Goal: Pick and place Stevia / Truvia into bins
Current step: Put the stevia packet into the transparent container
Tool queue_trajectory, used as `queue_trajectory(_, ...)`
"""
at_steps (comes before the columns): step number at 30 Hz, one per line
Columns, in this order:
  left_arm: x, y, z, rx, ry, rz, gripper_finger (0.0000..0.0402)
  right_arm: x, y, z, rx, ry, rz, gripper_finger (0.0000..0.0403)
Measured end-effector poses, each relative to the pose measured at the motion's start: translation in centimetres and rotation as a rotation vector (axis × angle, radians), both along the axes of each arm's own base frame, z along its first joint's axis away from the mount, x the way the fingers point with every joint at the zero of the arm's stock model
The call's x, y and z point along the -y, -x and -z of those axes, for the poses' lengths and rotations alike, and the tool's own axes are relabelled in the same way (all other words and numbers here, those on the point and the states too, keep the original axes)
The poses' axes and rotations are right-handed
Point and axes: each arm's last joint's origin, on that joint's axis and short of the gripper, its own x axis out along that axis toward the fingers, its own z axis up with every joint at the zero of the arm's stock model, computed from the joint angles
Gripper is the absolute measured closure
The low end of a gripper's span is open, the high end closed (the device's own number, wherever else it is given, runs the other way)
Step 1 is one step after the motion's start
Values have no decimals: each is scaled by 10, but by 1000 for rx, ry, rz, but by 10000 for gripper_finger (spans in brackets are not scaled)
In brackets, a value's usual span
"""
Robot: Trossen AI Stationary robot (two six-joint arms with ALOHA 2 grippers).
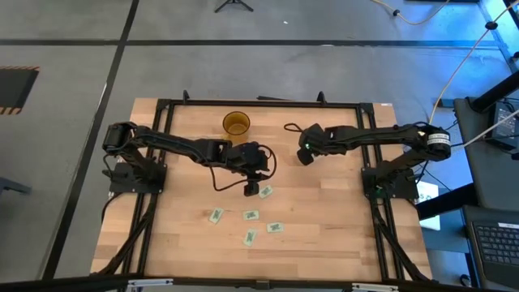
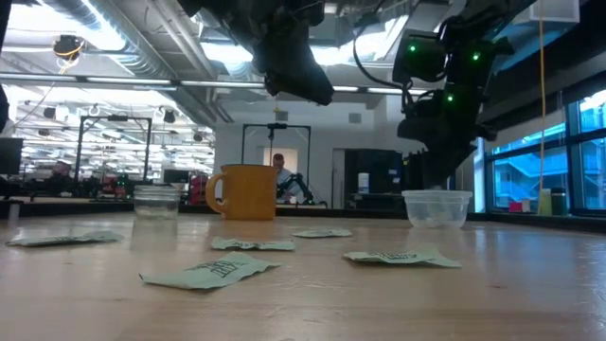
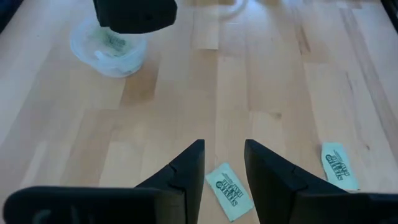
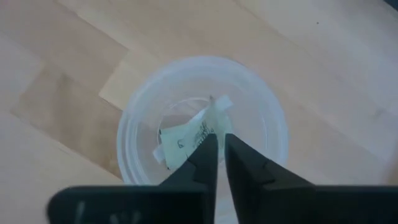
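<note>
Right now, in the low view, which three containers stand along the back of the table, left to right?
Small clear cup → amber mug → wide translucent cup.

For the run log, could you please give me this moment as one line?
right gripper: over plastic cup, nearly shut on packet | left gripper: open above table packet | loose packets: several on table
</note>
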Motion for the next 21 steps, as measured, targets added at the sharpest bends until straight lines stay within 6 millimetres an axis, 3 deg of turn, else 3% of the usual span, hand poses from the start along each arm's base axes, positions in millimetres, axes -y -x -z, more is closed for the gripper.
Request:
queue_trajectory(7,2,2,2,-35,-66,64,294,0,0,-2,-5,-2,4,293)
queue_trajectory(11,6,8,8,-122,-72,82,301,-2,-4,-20,40,-33,7,272)
queue_trajectory(16,19,2,35,-231,-136,177,310,-23,-18,-51,246,-123,-99,269)
queue_trajectory(21,39,-6,74,-346,-230,288,314,-49,-25,-59,341,-154,-156,269)
